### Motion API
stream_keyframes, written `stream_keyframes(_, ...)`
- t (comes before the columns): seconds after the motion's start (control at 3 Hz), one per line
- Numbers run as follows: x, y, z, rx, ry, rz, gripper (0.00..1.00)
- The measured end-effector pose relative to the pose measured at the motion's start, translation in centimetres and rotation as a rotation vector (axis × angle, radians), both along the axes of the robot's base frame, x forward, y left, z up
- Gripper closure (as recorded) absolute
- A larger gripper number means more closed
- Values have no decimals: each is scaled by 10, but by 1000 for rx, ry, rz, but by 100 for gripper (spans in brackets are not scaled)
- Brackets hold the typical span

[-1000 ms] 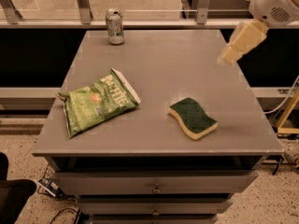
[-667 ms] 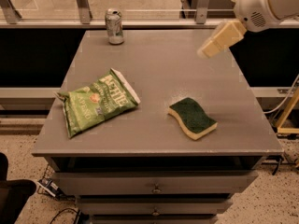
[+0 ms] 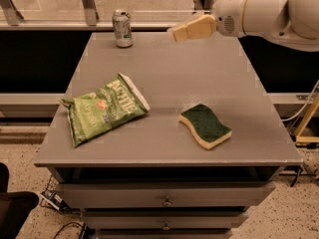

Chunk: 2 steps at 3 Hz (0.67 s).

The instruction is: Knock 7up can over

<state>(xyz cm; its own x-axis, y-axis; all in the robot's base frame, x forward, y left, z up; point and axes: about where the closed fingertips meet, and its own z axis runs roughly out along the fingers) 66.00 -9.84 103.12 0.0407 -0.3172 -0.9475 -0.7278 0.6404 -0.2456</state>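
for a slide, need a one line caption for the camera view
Cream tool hovers above the far end of the grey table, right of the upright silver-green 7up can

gripper (image 3: 175, 34) outstretched leftward, aloft

The 7up can (image 3: 122, 28) stands upright at the table's (image 3: 169, 73) far edge, left of centre. The gripper (image 3: 177, 34) hangs above that far edge, to the can's right (near it, not touching). Toward the front, the chip bag (image 3: 104, 108) lies left and the sponge (image 3: 206, 125) right, well apart. Drawers (image 3: 164, 197) sit below.
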Motion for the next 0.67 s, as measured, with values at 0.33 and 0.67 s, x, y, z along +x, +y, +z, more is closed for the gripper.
stream_keyframes(0.33,12,4,19,51,-50,-43,0)
stream_keyframes(0.67,12,4,18,49,-50,-45,0)
